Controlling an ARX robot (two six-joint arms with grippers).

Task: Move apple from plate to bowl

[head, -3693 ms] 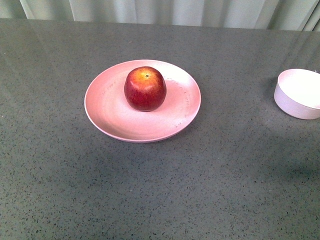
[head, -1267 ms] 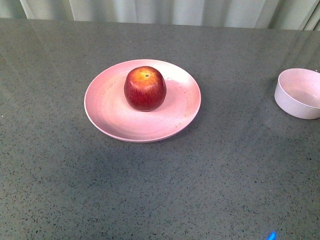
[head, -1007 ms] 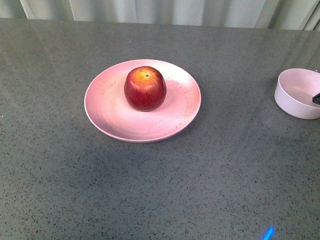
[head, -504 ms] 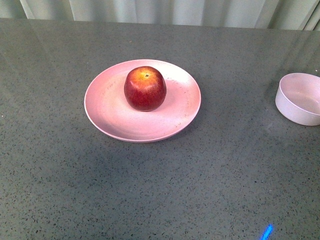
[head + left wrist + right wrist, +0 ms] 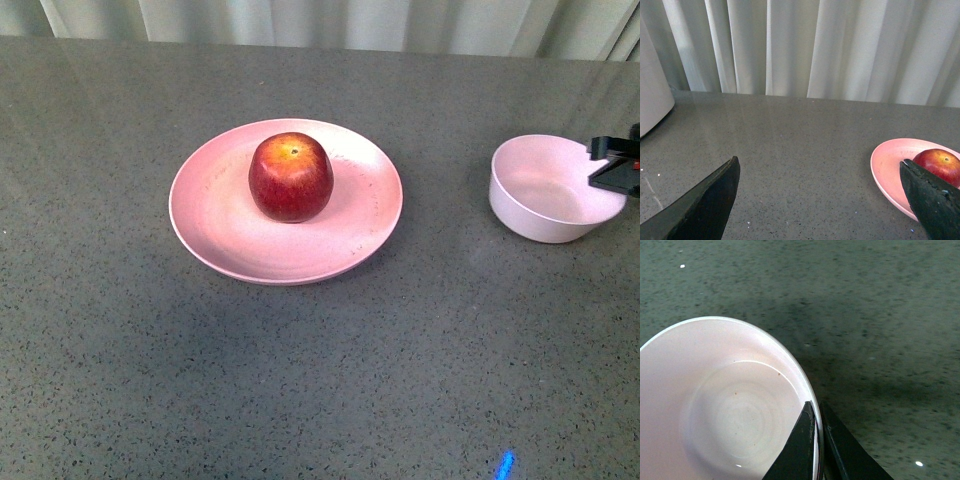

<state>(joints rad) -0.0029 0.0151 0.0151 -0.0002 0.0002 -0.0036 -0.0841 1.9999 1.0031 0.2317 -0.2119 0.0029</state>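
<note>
A round, glossy dark-red apple point(image 5: 291, 178) with a yellow-orange patch at its stem dimple rests on a wide, shallow, matte pink plate point(image 5: 215, 222), slightly behind the plate's middle. Both sit on a speckled grey stone-like tabletop point(image 5: 300, 380). A small, deep, smooth pale pink bowl point(image 5: 545, 195) is well to the plate's right.

The right gripper point(image 5: 816, 407) pinches the bowl's right rim, one dark finger inside the wall and one outside. The bowl looks tipped, though its base may still touch the tabletop.

The left gripper point(image 5: 819, 170) is spread wide and holds nothing.

The apple lies well apart from both grippers.
</note>
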